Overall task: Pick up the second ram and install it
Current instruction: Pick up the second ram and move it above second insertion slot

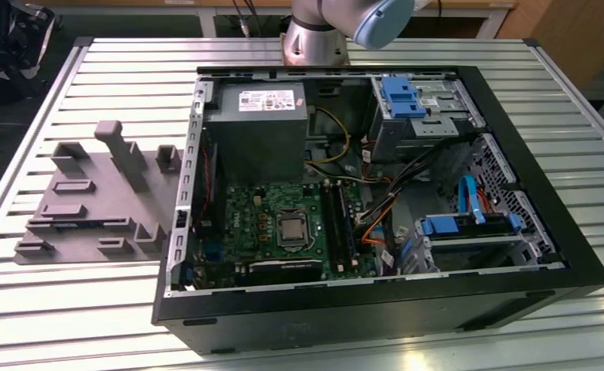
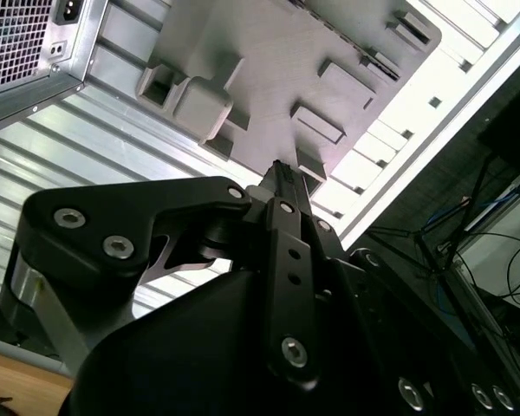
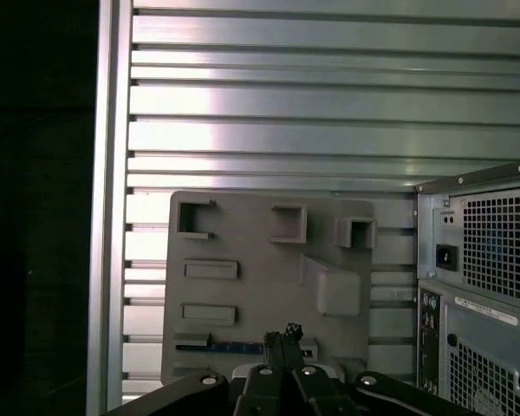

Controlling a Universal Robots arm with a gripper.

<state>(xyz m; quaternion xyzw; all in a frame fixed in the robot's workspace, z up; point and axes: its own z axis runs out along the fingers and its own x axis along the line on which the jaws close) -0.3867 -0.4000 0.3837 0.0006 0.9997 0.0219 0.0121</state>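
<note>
Part of the second ram (image 3: 218, 347) shows as a dark bluish strip lying in a slot of the grey fixture (image 3: 269, 286). One stretch of it is hidden behind the tool (image 3: 282, 334), whose jaws are clenched on nothing in the first wrist view. An open computer case (image 1: 385, 317) stands just beside the fixture on the slatted metal counter (image 1: 96, 309), and the arm (image 1: 317, 42) is cut off at the exterior view's upper edge.

mobo (image 1: 281, 224) green | brackets (image 1: 452, 226) blue | case (image 1: 385, 313) blk | fixture (image 1: 86, 197) grey | table (image 1: 76, 309) silver, ribbed | 2nd ram (image 3: 217, 347) dark/bluish
</note>
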